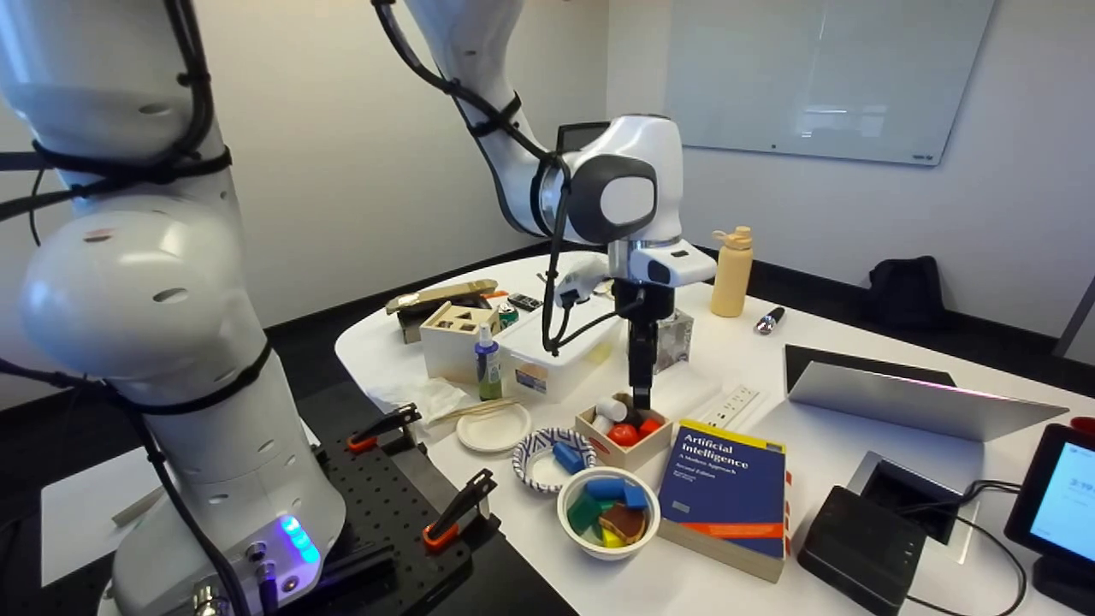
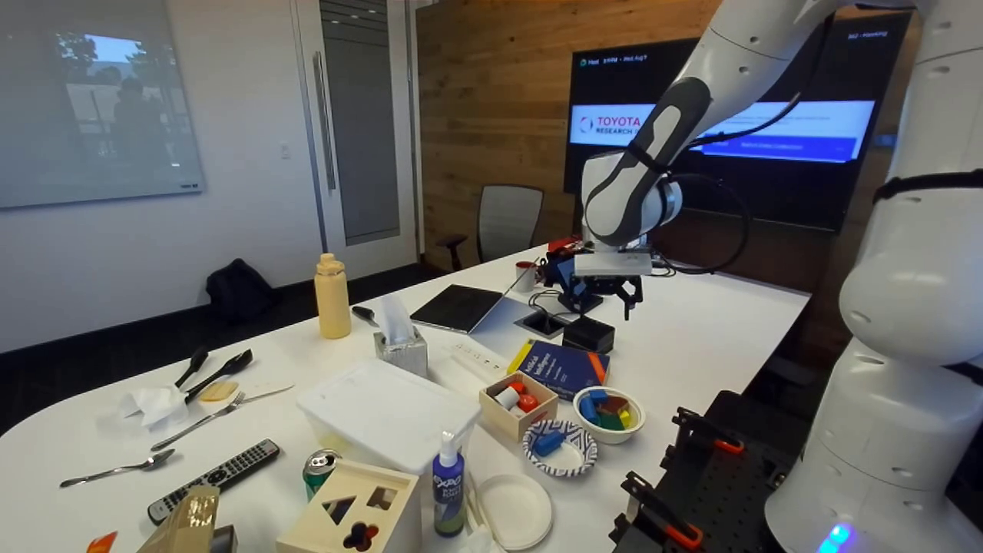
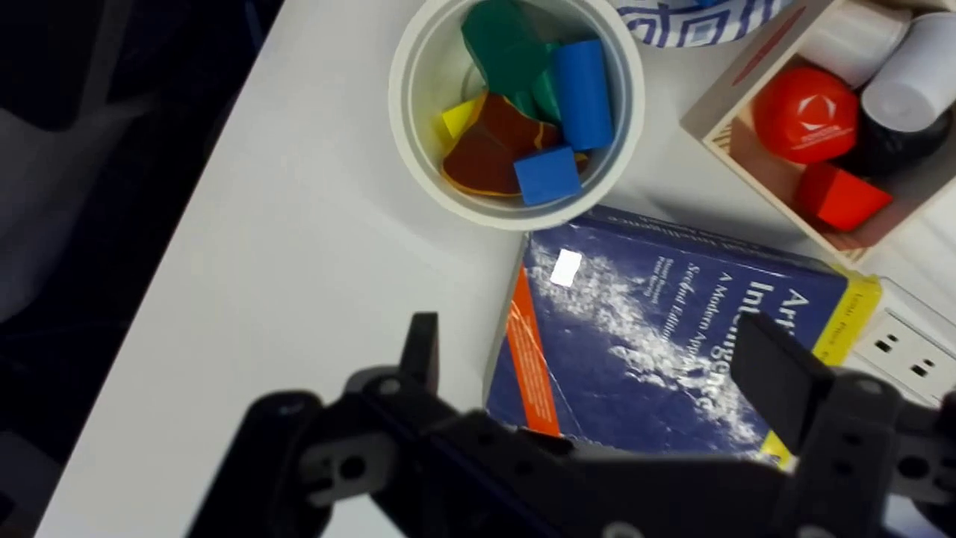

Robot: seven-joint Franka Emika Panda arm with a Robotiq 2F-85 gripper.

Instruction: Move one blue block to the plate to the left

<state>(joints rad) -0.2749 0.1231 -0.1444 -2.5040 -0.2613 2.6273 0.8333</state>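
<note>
White, the arm (image 1: 513,162) arches over the table (image 3: 299,261), gripper (image 3: 588,340) pointing down, fingers (image 3: 777,373) spread wide.

A black hand (image 1: 642,400) hangs above the worktop (image 1: 650,590). A patterned dish (image 1: 541,469) holding a blue block (image 1: 568,458) stands between a plate (image 1: 493,429) and a bowl (image 1: 601,553) of coloured pieces (image 1: 623,520); a book (image 1: 725,486) lies beside the bowl.

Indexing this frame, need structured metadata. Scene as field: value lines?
gripper: open, holding nothing, above the table
blue blocks: two visible in the white bowl, one in the patterned bowl
plate: flat, plain white, beside the patterned bowl
book: flat on the table, beside the white bowl
wooden box: red, white and black pieces inside
</note>
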